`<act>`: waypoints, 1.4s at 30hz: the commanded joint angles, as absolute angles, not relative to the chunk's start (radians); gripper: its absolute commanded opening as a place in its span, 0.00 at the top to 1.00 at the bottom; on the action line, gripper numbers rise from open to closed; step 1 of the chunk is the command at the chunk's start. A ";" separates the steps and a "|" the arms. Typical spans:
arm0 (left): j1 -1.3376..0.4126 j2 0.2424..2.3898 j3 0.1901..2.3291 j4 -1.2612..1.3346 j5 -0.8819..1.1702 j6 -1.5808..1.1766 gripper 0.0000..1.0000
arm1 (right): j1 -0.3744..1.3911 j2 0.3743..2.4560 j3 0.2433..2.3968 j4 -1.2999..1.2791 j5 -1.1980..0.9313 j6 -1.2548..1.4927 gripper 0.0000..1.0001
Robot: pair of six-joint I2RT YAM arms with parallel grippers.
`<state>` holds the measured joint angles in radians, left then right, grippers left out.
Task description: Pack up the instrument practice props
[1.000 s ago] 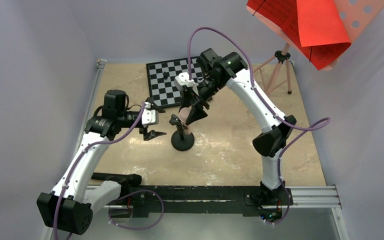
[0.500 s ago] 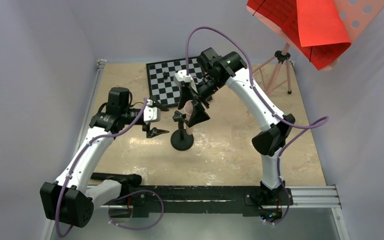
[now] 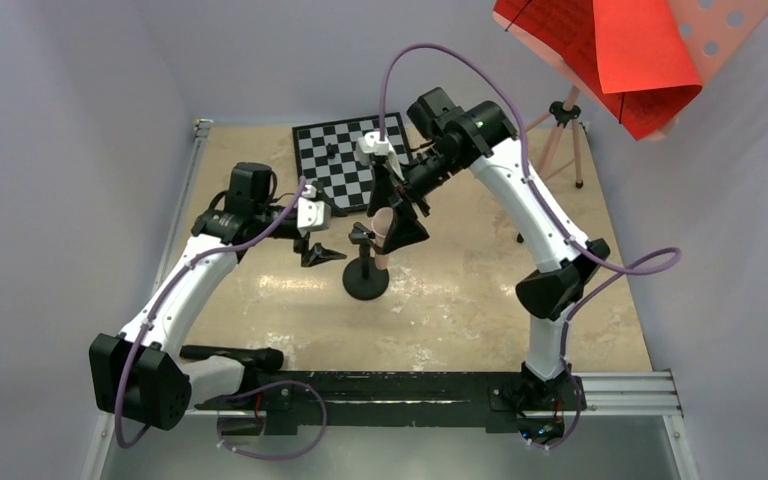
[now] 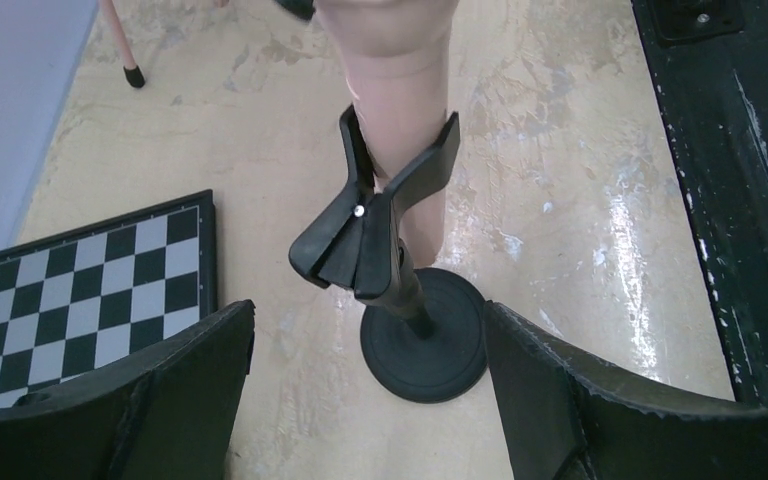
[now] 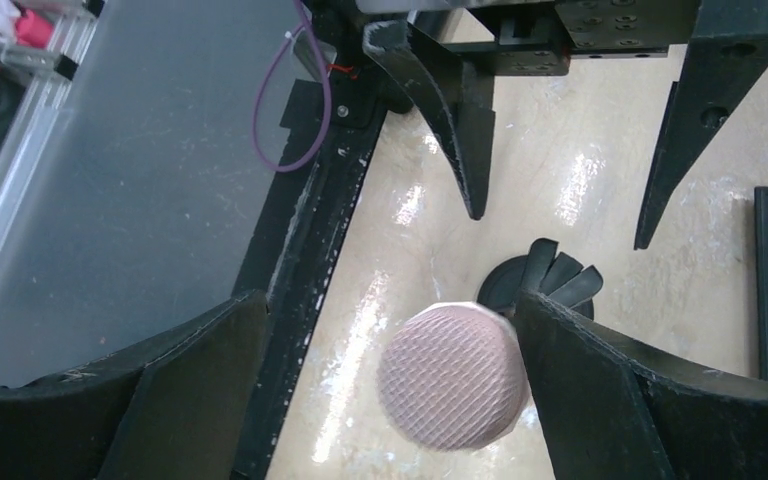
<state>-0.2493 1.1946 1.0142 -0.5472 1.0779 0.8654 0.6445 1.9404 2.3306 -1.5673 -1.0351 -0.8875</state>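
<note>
The black round-base peg stand [image 3: 365, 284] stands mid-table. Its forked clip [image 4: 375, 225] holds the peach tube [image 3: 384, 231], which leans up to the right. My right gripper [image 3: 396, 226] is open around the tube's mesh top end [image 5: 450, 375]; one finger [image 5: 600, 390] touches it and the other is apart. My left gripper [image 3: 320, 236] is open and empty just left of the stand, and the stand's base [image 4: 423, 338] shows between its fingers. The pink music stand [image 3: 558, 122] carries red sheets [image 3: 625, 55] at the back right.
The black-and-white chessboard [image 3: 332, 166] lies behind the stand, with a small dark piece on it. A black rail [image 3: 400, 390] runs along the near edge. Grey walls close in the left, back and right sides.
My left gripper has moved right, closer to the peg stand. My right gripper has opened wider over the tube's top. The stand's base has not moved.
</note>
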 commanded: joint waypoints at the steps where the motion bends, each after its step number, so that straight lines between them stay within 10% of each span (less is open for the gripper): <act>1: -0.279 1.234 1.105 -0.554 1.123 0.901 0.12 | 0.604 1.806 2.351 -1.483 -1.040 -0.698 0.01; 18: -0.342 1.386 1.280 -0.680 1.078 1.005 0.13 | 0.541 1.636 2.192 -1.270 -0.988 -0.541 0.01; 42: -0.367 1.563 1.442 -0.982 1.066 1.261 0.52 | 0.480 1.406 1.832 -1.281 -0.864 -0.545 0.01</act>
